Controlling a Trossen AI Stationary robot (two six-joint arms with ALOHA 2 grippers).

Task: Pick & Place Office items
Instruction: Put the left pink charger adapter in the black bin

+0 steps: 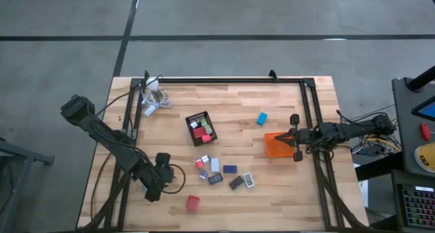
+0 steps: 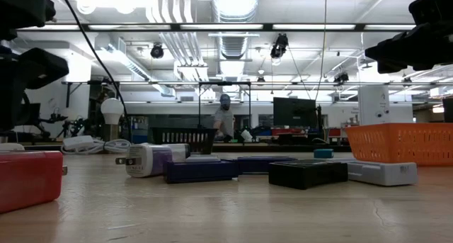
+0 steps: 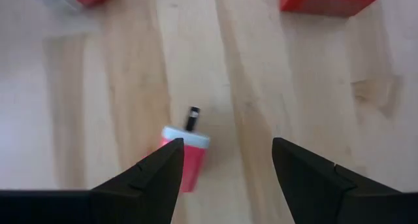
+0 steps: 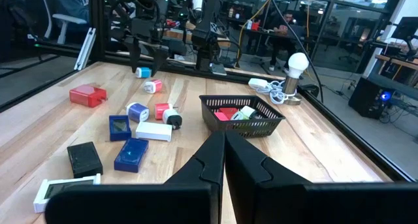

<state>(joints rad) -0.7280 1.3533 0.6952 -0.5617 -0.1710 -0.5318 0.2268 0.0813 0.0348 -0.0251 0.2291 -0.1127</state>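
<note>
A few office items point(image 1: 202, 128) already sit in the black mesh tray point(image 1: 190, 118); most still lie on the counter point(image 1: 224, 206). The left gripper point(image 3: 225, 168) hangs spread and empty over a red charger point(image 3: 189, 157). The right gripper point(image 4: 223, 160) is pressed together.

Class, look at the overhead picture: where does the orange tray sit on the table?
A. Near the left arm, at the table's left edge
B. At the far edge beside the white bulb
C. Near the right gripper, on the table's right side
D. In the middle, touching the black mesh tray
C: the orange tray lies right beside the right gripper, well apart from the black mesh tray.

Office items point(image 1: 224, 172): small coloured blocks clustered mid-table, few in black mesh tray point(image 1: 189, 119), all lying flat.
</note>
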